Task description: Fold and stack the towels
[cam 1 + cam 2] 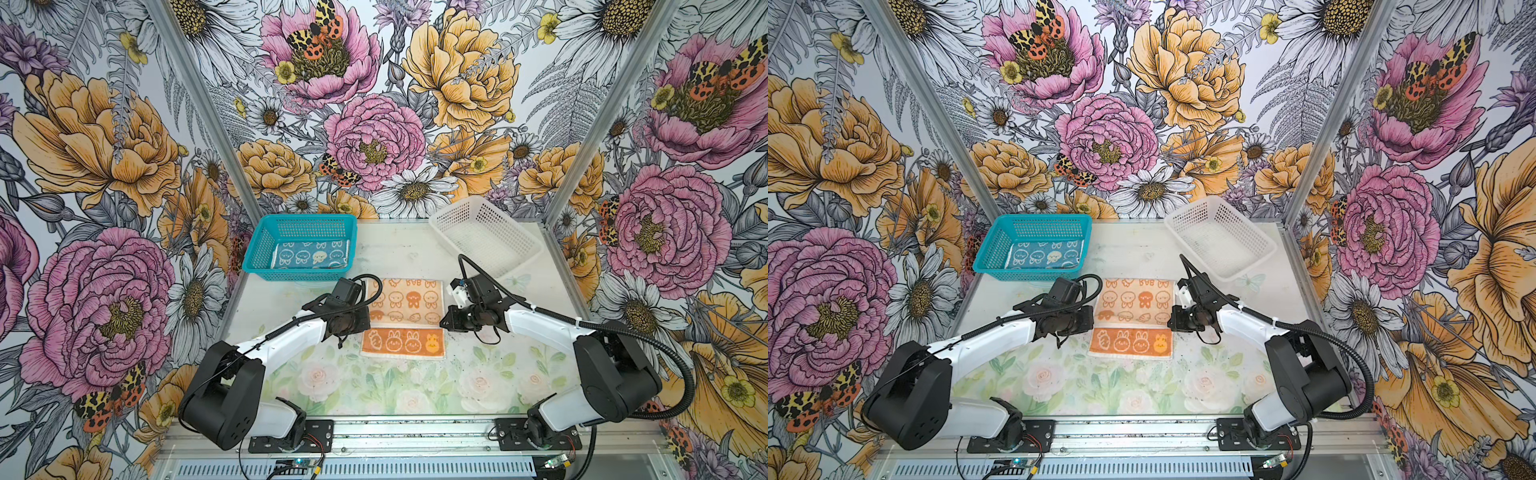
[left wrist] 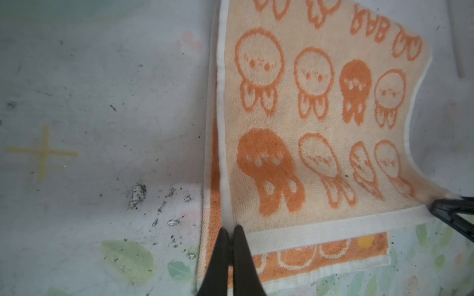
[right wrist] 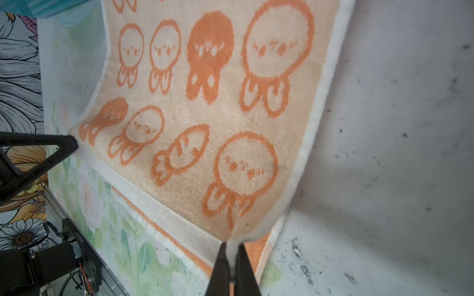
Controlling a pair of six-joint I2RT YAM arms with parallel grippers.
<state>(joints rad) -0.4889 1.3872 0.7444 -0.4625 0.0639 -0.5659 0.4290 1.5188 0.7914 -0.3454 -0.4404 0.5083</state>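
— Where's the peach-orange cartoon-face terry towel?
— Dead centre, partly folded. My left gripper pinches its nine-o'clock corner, my right gripper the three-o'clock corner, both clamped tight.

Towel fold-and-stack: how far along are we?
Done: teal towel looks folded in the blue basket. In hand: left gripper and right gripper, both shut, pinch flap corners of the orange towel. Left: finish that fold, stack it. No third towel in view.
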